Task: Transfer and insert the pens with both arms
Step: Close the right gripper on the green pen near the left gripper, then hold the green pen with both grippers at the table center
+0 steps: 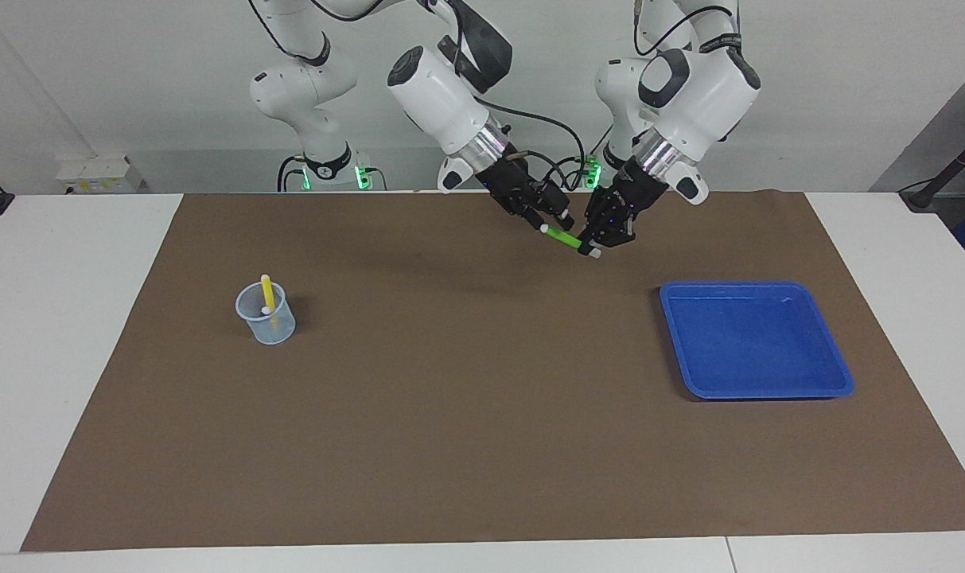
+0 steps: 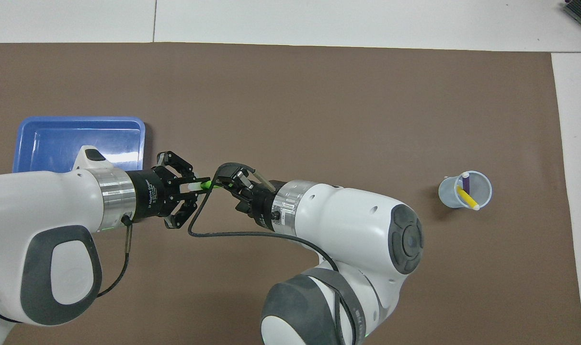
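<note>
Mid-handover above the brown mat (image 1: 482,446): green pen (image 1: 563,237) held in the air, tilted, between the two grippers, toward the robots' end of the table and near the blue tray (image 1: 836,374). Clamped tight at its lower pale end by the left gripper (image 1: 597,245), fingertips pressed onto the barrel. Met at its upper end by the right gripper (image 1: 547,223), fingers set around the pen; they are still wide open, only now closing, and have not pinched it yet. Already delivered: yellow pen (image 2: 468,199) and purple pen (image 2: 465,182), both standing slanted in the clear cup (image 2: 483,188) toward the right arm's end of the table. Tray bare of pens. Judged two-thirds done, with the last pen mid-pass. Left to do, by this reading: firm grip by the right gripper, release by the left, carry over to the cup, and insertion beside the other two.
</note>
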`<state>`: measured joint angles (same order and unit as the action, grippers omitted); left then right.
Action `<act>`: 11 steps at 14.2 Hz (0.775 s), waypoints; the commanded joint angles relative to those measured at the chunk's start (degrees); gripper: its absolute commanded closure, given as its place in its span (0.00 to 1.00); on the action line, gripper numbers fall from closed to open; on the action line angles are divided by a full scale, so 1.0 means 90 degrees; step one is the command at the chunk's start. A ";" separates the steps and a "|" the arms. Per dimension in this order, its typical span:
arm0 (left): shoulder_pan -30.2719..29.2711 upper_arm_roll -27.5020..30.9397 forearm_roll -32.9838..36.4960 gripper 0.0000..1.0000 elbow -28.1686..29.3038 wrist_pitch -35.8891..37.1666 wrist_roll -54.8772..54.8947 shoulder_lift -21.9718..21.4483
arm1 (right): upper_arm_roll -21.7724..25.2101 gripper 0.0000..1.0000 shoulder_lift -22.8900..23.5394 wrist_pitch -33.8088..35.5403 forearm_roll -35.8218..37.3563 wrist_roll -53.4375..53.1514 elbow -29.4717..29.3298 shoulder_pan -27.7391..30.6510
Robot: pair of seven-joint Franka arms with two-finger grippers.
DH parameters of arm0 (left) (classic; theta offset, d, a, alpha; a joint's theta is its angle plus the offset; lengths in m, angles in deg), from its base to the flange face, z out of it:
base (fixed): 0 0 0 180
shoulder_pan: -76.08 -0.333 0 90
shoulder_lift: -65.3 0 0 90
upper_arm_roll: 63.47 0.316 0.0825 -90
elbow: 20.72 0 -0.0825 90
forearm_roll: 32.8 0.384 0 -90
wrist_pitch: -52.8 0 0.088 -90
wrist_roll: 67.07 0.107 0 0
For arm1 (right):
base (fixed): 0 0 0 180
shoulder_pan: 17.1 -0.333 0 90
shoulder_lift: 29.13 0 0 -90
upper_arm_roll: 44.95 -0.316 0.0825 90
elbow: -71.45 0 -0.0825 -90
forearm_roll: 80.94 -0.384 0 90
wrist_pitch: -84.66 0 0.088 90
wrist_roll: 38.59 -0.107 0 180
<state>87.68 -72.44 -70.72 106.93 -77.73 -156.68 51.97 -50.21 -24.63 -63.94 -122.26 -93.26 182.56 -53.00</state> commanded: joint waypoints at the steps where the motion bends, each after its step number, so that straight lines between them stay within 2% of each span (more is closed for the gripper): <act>1: 0.0108 0.0079 -0.0123 1.00 0.0220 -0.0067 -0.0063 -0.0228 | -0.0031 0.58 0.0086 -0.0022 -0.0038 0.0098 -0.0090 0.0073; 4: 0.0108 0.0079 -0.0123 1.00 0.0220 -0.0067 -0.0063 -0.0228 | -0.0031 0.83 0.0086 -0.0022 -0.0047 0.0088 -0.0090 0.0112; 6: 0.0108 0.0079 -0.0123 1.00 0.0220 -0.0047 -0.0063 -0.0228 | -0.0031 0.93 0.0086 -0.0022 -0.0057 0.0098 -0.0090 0.0170; 11: 0.0108 0.0079 -0.0123 1.00 0.0220 -0.0028 -0.0063 -0.0267 | -0.0031 0.94 0.0096 -0.0012 -0.0087 0.0098 -0.0090 0.0229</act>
<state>87.92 -72.61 -71.29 107.29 -77.82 -157.06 51.92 -50.16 -24.54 -64.06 -122.27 -93.23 182.10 -52.52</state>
